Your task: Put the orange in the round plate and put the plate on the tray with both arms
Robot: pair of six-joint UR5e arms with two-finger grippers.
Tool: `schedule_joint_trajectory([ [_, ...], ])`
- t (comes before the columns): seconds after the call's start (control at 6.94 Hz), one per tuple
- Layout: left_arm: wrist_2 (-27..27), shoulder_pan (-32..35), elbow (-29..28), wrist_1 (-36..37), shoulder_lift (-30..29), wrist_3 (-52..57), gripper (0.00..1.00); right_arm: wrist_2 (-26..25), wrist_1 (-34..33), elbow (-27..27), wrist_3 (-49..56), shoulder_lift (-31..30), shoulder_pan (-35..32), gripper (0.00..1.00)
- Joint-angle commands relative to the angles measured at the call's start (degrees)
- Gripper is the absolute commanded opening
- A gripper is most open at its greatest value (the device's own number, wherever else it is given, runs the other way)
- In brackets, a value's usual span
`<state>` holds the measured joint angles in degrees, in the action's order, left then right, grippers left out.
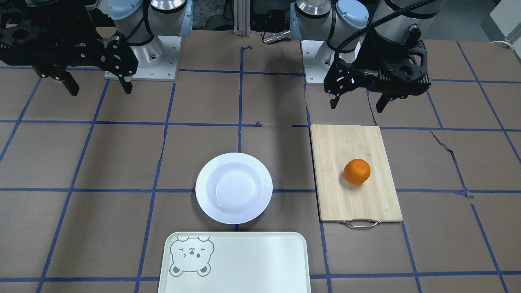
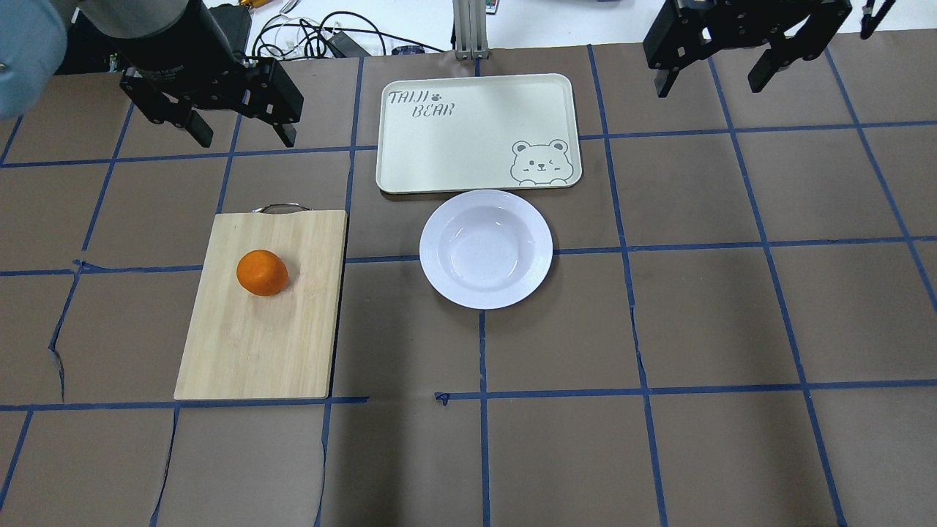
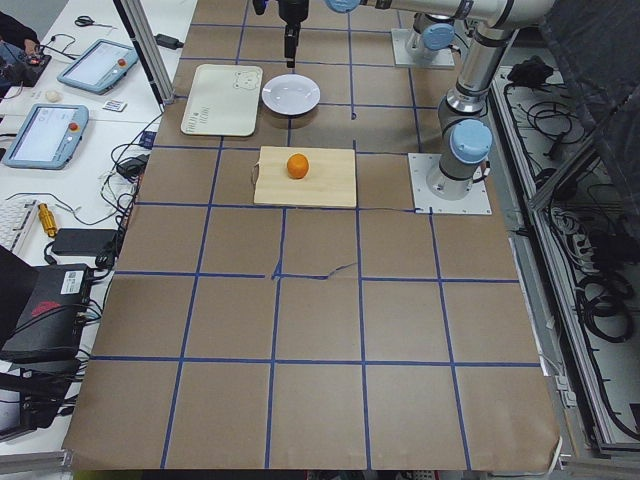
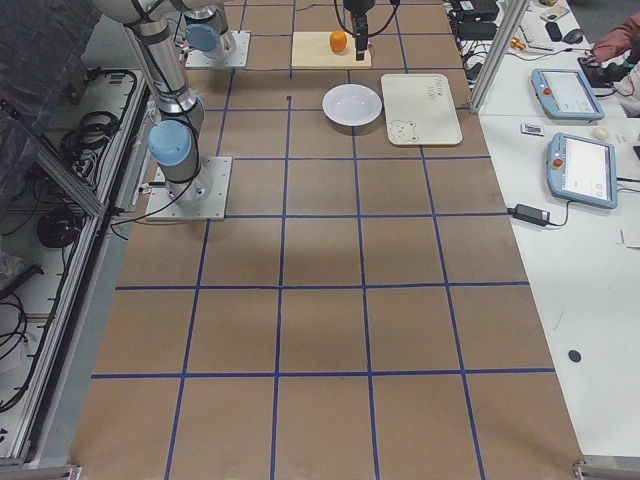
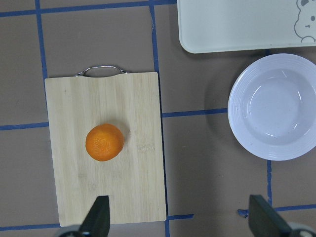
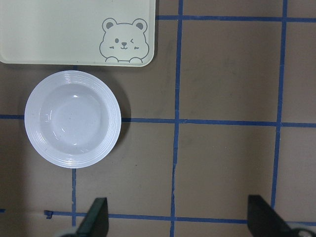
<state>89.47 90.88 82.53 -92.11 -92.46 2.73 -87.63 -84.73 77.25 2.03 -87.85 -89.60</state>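
Orange (image 2: 262, 272) is sitting on the bamboo cutting board (image 2: 249, 344), well below the left gripper (image 2: 244, 135), which is hanging high over the board with its fingers spread wide and holding nothing. In the left wrist view the fruit is showing ahead of one fingertip (image 5: 100, 217) rather than centred between the pair, so the descent is likely needing a sideways shift as well. Left arm is plainly the nearer one; the right gripper (image 2: 710, 84) is hovering well apart from the fruit, likewise spread and empty. Orange is looking near-round with dimpled skin and no long axis to speak of, so jaw orientation is hardly mattering, though it is probably prone to rolling on the smooth board. Round plate (image 2: 486, 249) is lying empty off to the left gripper's side, between the two grippers: glossy white, deep centre, ridged rim, probably slippery to pinch. Tray (image 2: 468, 139) is resting just beside the plate's far rim, pale cream, rounded corners, low raised lip, bear drawing in the corner nearest the plate.
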Motion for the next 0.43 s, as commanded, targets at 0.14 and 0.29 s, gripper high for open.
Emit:
schedule_joint_trajectory([
  [0.14,0.0,0.0,0.0,0.0,0.0,0.0,1.0,-0.1,0.9,-0.2,-0.8,0.7,-0.5,1.0],
  [0.29,0.0,0.0,0.1,0.0,0.0,0.0,1.0,-0.2,1.2,-0.3,-0.9,1.0,-0.6,1.0],
])
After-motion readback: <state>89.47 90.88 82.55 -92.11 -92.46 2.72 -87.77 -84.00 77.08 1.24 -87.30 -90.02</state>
